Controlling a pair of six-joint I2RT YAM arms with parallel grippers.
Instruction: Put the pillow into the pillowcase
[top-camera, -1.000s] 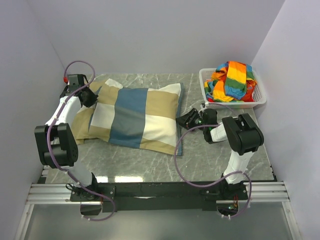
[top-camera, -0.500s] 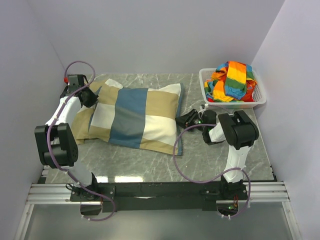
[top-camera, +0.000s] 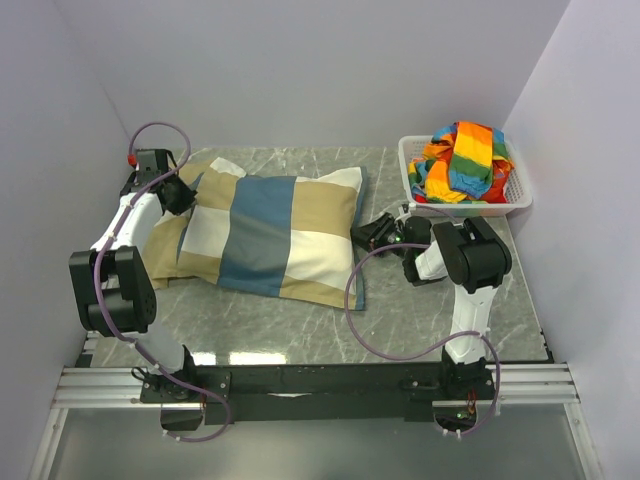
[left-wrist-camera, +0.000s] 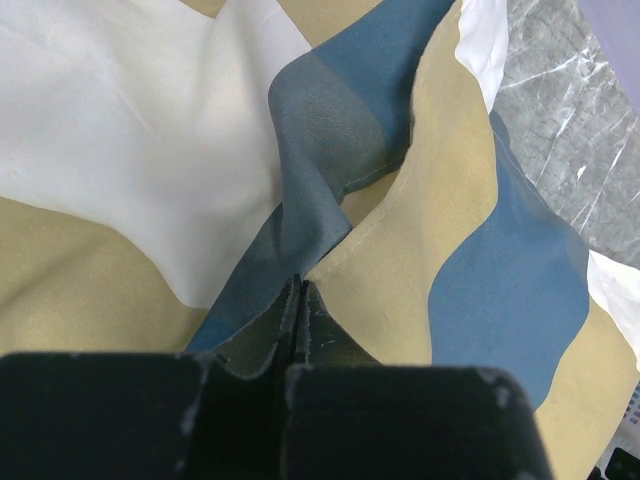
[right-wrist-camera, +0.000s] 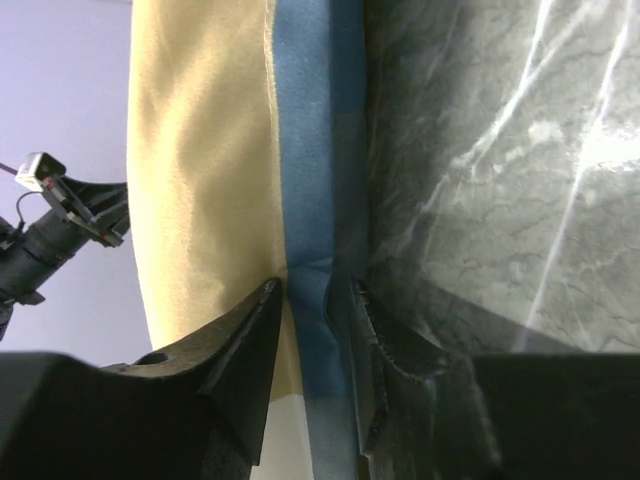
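The pillowcase (top-camera: 270, 235), in blocks of blue, tan and off-white, lies plump across the marble table. The pillow is hidden from view. At the case's far left corner, my left gripper (top-camera: 183, 195) is shut on a bunched fold of its fabric; in the left wrist view the gripper (left-wrist-camera: 297, 285) has its jaws pressed together on the blue and tan cloth (left-wrist-camera: 450, 200). My right gripper (top-camera: 362, 237) is at the case's right edge. In the right wrist view the right gripper (right-wrist-camera: 312, 290) is still closing on the flat blue edge strip (right-wrist-camera: 305, 150) between both fingers, beside the tan panel (right-wrist-camera: 200, 150).
A white basket (top-camera: 500, 195) holding a rainbow-striped cloth (top-camera: 465, 155) stands at the back right, close behind the right arm. Bare marble table (top-camera: 420, 320) shows to the front and right. Walls close in on the left, back and right.
The right gripper has slid a little left onto the pillowcase's right edge and its jaws have narrowed around the blue strip. The left arm has not moved.
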